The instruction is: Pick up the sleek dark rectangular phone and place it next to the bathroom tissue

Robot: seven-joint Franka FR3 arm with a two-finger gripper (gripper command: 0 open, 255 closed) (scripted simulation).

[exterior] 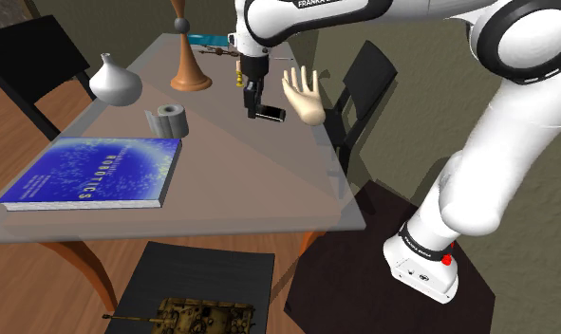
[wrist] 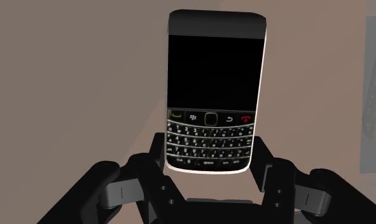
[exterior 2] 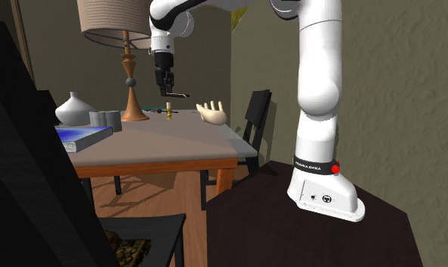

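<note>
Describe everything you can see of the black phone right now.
The black rectangular keypad phone has a dark blank screen, a row of call keys, a small full keyboard and a pale edge trim. The black two-finger end effector clasps its keyboard end between both fingers. It hangs clear above the grey tabletop, jutting out sideways and touching nothing else.

Holding black rectangular phone (wrist: 215, 89): blank dark screen, small keyboard beneath it, pale trim along edges. Keyboard end clamped between my fingers (wrist: 267, 167), screen end sticking out past them, face turned to my wrist camera. Phone lifted clear above grey table (exterior: 259, 180), lying roughly level. Grey tissue roll (exterior: 171, 120) stands upright on table, loose sheet hanging at its side, apart from phone, toward shoulder view's left.
</note>
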